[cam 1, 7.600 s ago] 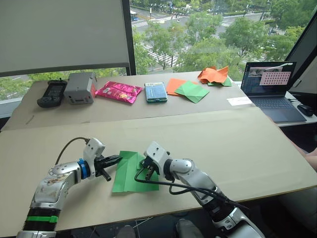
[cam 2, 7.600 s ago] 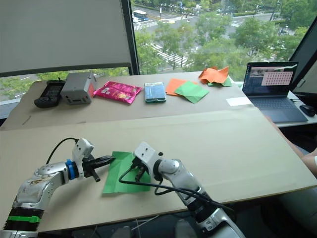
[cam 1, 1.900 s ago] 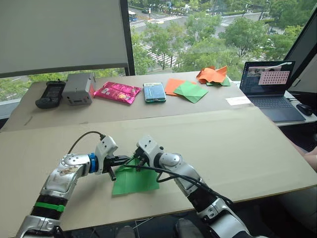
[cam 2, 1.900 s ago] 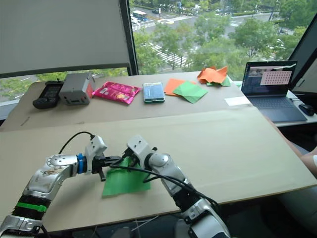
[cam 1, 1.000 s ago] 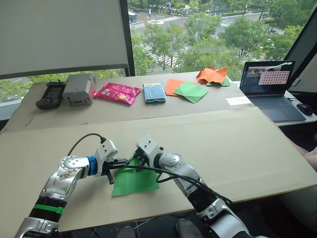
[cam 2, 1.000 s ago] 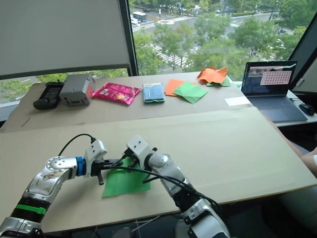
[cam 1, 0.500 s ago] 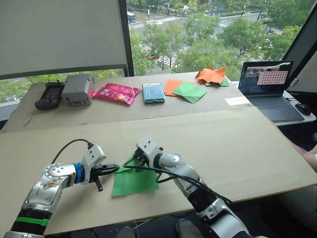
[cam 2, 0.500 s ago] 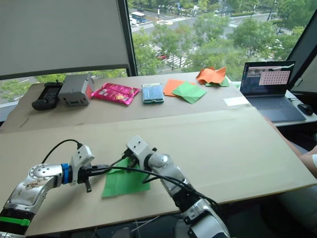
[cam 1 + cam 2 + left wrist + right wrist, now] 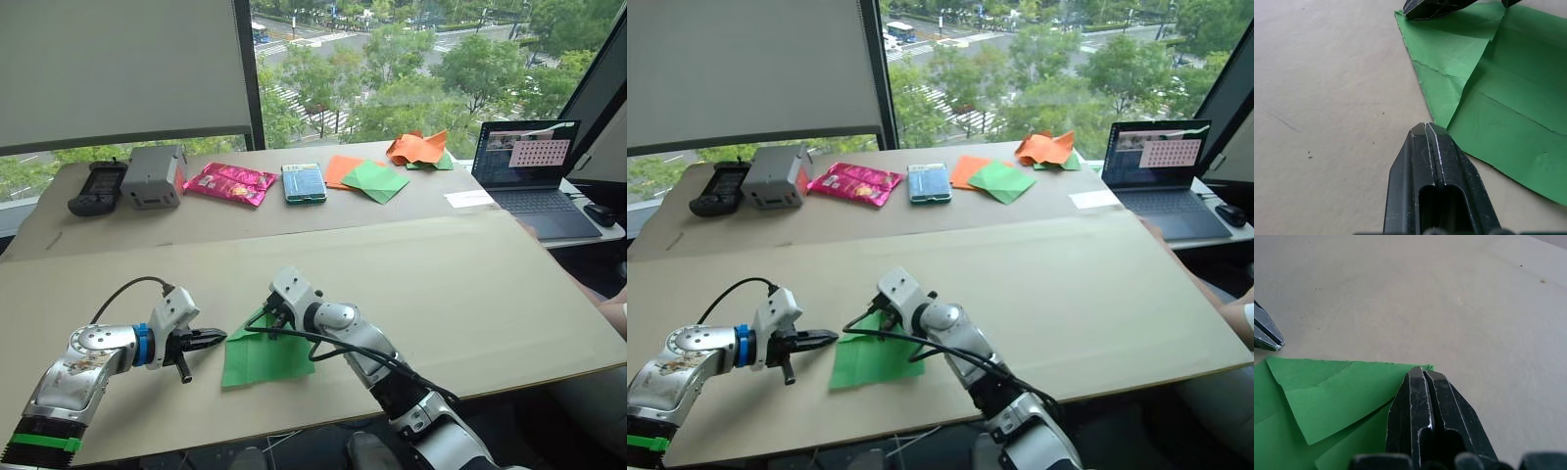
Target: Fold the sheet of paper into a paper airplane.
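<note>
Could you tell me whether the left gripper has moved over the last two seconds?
Yes. The left gripper, shut, has drawn back leftward off the green paper, and now sits just past its left edge.

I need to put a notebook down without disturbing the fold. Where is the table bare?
Bare: the near board from the right hand across to the laptop side, and its far-left stretch. Crowded: around the sheet of paper, where the left hand also sits, and the back row of objects.
</note>
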Robot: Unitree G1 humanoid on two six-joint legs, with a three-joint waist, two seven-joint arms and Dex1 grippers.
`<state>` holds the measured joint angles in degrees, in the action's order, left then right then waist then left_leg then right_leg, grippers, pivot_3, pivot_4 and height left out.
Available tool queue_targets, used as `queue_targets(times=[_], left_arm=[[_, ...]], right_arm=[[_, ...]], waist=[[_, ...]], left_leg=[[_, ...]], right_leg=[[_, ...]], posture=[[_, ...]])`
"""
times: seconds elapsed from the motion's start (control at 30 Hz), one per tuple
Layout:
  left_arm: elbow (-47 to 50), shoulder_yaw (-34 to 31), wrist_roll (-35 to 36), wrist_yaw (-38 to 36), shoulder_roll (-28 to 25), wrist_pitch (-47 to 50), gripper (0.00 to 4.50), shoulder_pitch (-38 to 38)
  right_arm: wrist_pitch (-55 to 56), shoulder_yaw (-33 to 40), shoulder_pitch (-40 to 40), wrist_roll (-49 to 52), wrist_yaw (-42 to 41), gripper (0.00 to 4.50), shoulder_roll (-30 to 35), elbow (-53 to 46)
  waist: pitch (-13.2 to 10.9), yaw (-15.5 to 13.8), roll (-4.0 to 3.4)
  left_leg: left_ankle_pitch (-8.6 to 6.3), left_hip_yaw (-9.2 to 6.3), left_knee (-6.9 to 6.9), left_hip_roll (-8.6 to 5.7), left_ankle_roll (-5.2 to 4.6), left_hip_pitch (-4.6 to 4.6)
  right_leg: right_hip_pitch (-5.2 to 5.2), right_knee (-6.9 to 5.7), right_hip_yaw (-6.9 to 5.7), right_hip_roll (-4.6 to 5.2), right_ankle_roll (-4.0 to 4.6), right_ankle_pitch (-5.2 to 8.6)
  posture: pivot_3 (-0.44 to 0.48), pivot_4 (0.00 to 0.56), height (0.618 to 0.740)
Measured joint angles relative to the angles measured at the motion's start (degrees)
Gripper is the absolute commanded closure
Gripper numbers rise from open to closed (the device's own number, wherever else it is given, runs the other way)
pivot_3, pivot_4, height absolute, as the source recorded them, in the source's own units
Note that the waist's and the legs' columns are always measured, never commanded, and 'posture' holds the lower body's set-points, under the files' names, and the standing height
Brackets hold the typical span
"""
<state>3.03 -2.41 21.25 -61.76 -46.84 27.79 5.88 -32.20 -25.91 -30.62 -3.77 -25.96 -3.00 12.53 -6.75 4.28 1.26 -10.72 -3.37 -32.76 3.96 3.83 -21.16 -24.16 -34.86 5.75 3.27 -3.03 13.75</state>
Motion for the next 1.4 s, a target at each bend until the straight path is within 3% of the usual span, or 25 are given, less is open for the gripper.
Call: queue_targets(times=[0.2,0.4,0.6,0.77,1.0,1.17,1.4], left_arm=[[0.17,0.91,1.01,-0.49,1.23,-0.10,4.47,3.68],[-6.40,7.51,-3.47,-1.05,5.57,-5.00,4.47,6.05],[-9.36,9.39,-5.98,-1.42,6.19,-9.46,4.47,8.30],[-10.84,10.36,-7.22,-1.65,6.77,-11.80,4.47,9.50],[-12.37,10.97,-7.92,-2.02,7.90,-13.12,4.47,10.46],[-12.66,11.47,-7.96,-2.70,8.01,-13.19,4.47,10.93],[-12.48,12.00,-8.18,-3.16,7.99,-13.03,4.47,11.03]], right_arm=[[0.00,0.07,0.02,0.00,-0.05,4.50,0.19,-0.21],[-0.26,0.11,0.10,-0.01,-0.03,4.50,0.60,-0.76],[-2.95,0.17,1.54,0.06,0.06,4.50,2.27,-4.75],[-8.19,0.78,5.48,0.88,-1.70,4.50,7.25,-15.44],[-12.17,4.17,15.26,7.15,-9.13,4.50,20.28,-38.37],[-15.12,4.51,24.13,14.60,-15.38,4.50,27.90,-47.56],[-18.25,3.52,29.09,18.60,-14.21,4.50,28.35,-49.86]], waist=[[-0.03,-0.13,0.02],[-0.02,-0.24,0.05],[0.00,-0.47,0.06],[0.00,-0.90,0.07],[0.05,-1.83,0.03],[0.02,-1.92,-0.01],[-0.08,-1.97,0.22]], left_leg=[[0.01,0.01,0.00,-0.01,-0.01,0.00],[0.09,0.01,-0.01,-0.01,-0.14,-0.02],[0.07,0.01,-0.02,-0.02,-0.11,-0.03],[0.05,0.02,-0.04,-0.02,-0.07,-0.06],[-0.02,0.03,-0.06,-0.02,0.04,-0.03],[-0.05,0.09,-0.06,-0.02,0.08,-0.13],[-0.09,0.15,-0.17,-0.02,0.15,-0.12]], right_leg=[[0.02,0.03,0.00,0.00,0.00,0.00],[0.03,0.00,0.00,-0.02,0.00,0.00],[0.07,0.01,0.00,0.00,0.00,0.00],[0.07,0.04,0.00,0.01,-0.01,0.00],[0.06,0.23,-0.01,0.04,-0.02,0.01],[0.12,0.79,-0.04,0.13,-0.02,0.01],[0.09,0.89,-0.04,0.18,-0.03,0.02]], posture=[[0.000,0.150,0.725],[0.000,0.150,0.725],[0.000,0.150,0.725],[0.000,0.150,0.725],[0.000,0.150,0.725],[0.000,0.150,0.725],[0.000,0.150,0.725]])
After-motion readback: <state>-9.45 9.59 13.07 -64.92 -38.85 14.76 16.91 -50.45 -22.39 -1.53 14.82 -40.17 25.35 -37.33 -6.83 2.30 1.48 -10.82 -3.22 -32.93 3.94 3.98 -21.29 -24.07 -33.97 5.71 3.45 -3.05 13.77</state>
